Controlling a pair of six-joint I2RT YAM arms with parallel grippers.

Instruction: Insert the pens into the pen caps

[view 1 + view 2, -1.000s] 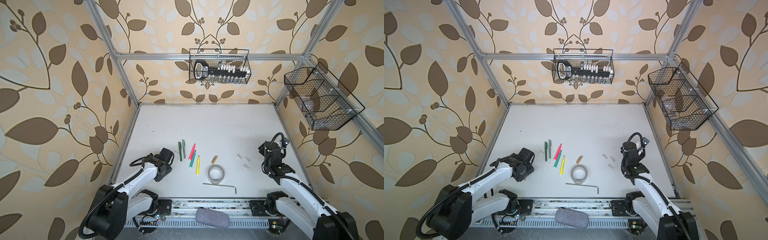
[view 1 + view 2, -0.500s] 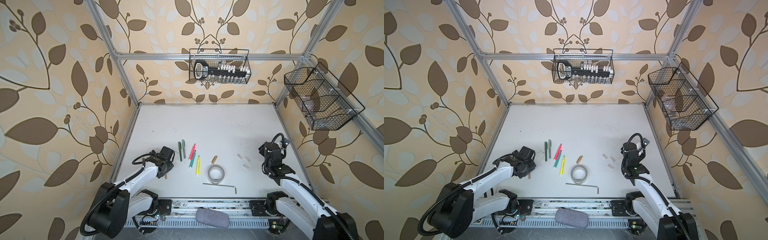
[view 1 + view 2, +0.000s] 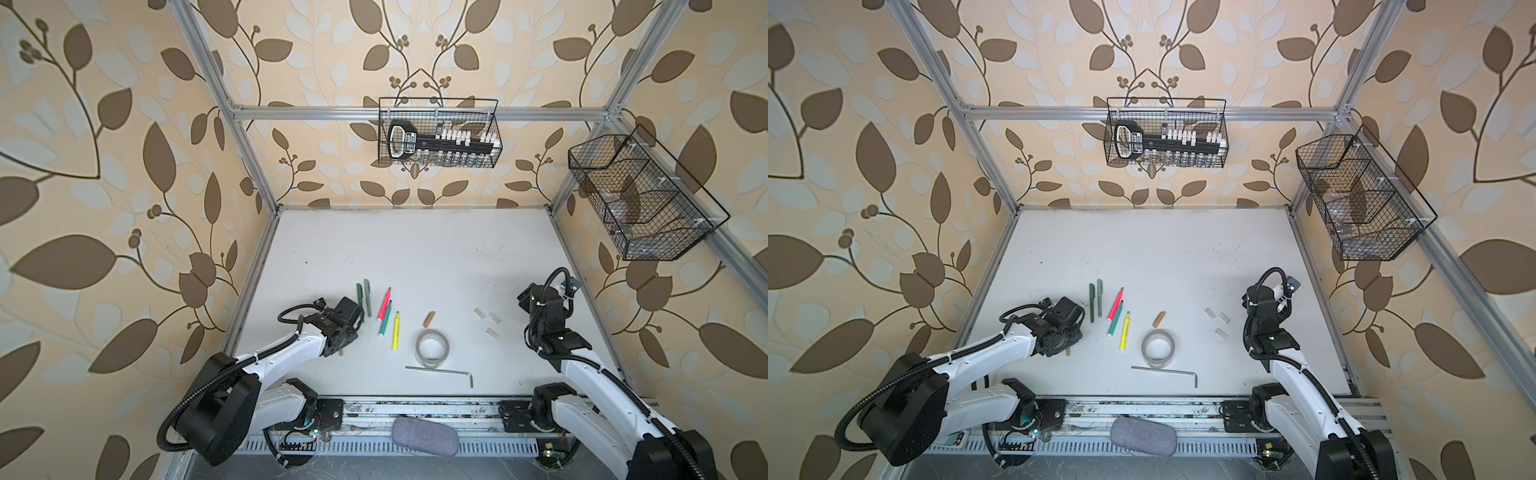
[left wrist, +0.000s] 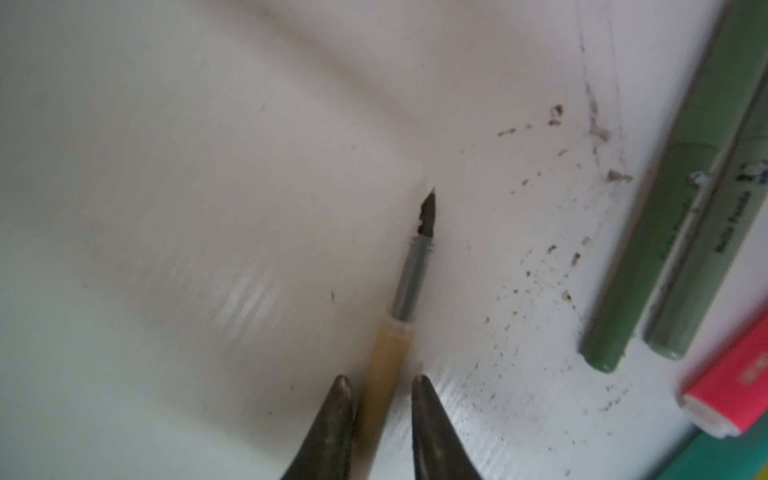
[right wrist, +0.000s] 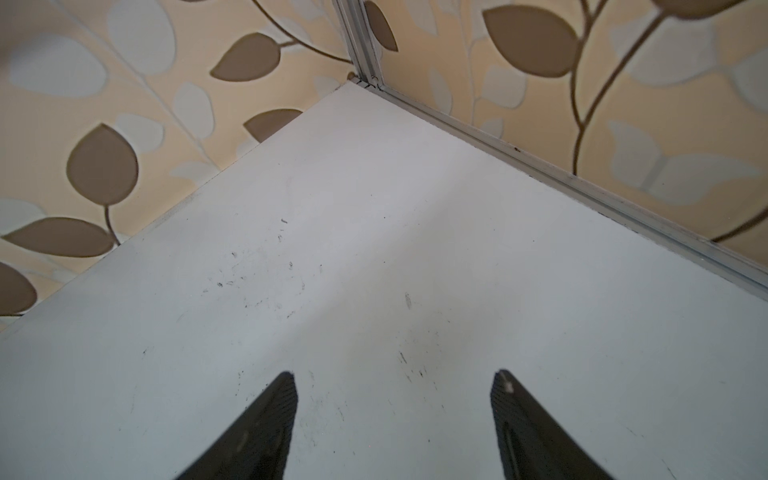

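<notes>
While the left gripper (image 4: pixel 380 382) is clamped on the barrel of the tan pen (image 4: pixel 388 357), its bare nib low against the table (image 4: pixel 166 208), the right gripper (image 5: pixel 395 378) hangs spread and empty, and the tan cap (image 3: pixel 429 319) lies well apart, beyond the yellow marker (image 3: pixel 395 330). Held so far from the nib, the pen may, I judge, swivel between the fingers or drag its tip, and so meet the cap askew
</notes>
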